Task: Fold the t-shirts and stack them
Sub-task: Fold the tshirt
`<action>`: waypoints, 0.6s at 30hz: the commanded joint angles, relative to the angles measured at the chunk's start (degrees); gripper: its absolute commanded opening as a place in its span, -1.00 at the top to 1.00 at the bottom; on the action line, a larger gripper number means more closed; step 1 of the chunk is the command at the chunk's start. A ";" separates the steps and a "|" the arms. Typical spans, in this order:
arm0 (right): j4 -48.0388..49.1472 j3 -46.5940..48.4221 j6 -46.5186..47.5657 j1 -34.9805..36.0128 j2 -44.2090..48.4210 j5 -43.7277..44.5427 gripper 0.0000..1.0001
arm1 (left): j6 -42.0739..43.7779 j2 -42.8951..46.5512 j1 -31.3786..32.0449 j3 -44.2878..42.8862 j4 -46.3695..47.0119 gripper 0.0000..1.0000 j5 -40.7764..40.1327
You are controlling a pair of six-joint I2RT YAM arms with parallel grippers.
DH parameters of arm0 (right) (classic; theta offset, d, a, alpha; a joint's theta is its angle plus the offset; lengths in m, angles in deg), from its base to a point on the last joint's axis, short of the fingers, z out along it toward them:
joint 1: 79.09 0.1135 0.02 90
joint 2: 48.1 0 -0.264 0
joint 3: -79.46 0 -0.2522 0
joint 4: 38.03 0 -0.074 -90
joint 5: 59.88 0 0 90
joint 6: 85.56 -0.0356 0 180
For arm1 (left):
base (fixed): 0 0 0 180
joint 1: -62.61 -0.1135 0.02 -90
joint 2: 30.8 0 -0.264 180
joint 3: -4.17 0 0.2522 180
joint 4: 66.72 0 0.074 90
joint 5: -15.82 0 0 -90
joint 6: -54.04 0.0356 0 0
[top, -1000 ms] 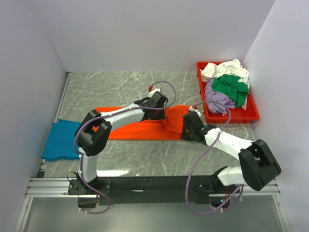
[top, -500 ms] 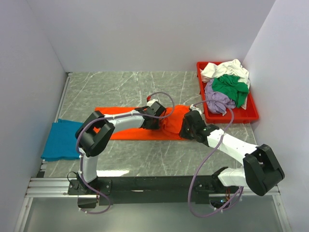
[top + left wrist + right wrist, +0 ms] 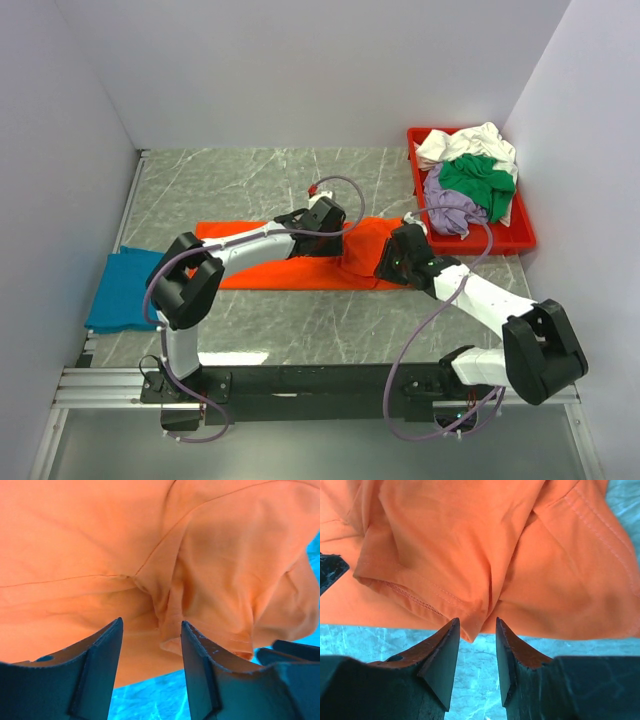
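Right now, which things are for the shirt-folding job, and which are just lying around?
For the job: orange t-shirt, teal t-shirt, white t-shirt, green t-shirt, lavender t-shirt.
Just lying about: red tray holding the last three shirts, marble table.

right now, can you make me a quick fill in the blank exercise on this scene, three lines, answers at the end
1. The long t-shirt beneath the left gripper and the right gripper is bright ___.
2. In the top view, the teal-blue t-shirt lies at the ___ side of the table.
3. The white, green and lavender shirts are heaped in a ___ tray.

Answers: orange; left; red
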 commanded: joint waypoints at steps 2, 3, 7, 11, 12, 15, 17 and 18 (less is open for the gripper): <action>2.75 2.66 -0.93 -0.25 -2.50 -0.39 0.15 | 0.51 -1.41 0.15 -3.89 1.22 -0.13 1.69; 2.92 2.67 -0.93 -0.25 -2.76 -0.39 0.16 | 0.68 -2.20 0.15 -4.24 1.22 -0.13 1.77; 3.63 2.40 -1.01 -0.25 -4.35 -0.83 0.18 | 1.04 -4.22 0.15 -5.12 1.40 -0.10 2.91; 4.68 1.44 -1.10 0.19 -4.70 -1.62 0.23 | 0.42 -4.93 0.15 -3.81 1.57 0.05 2.92; 4.86 1.26 -1.19 0.19 -4.61 -1.88 0.25 | 0.25 -4.58 0.15 -3.45 1.57 0.12 2.57; 5.65 0.73 -1.28 0.81 -4.52 -2.59 0.33 | -0.19 -3.44 0.15 -1.52 1.57 0.37 1.34; 6.26 0.38 -1.28 1.16 -4.96 -3.89 0.38 | -0.11 -2.83 0.15 -0.20 1.75 0.48 0.90; 6.44 0.21 -1.36 1.33 -5.14 -4.08 0.39 | -0.28 -2.65 0.15 0.06 1.66 0.55 0.81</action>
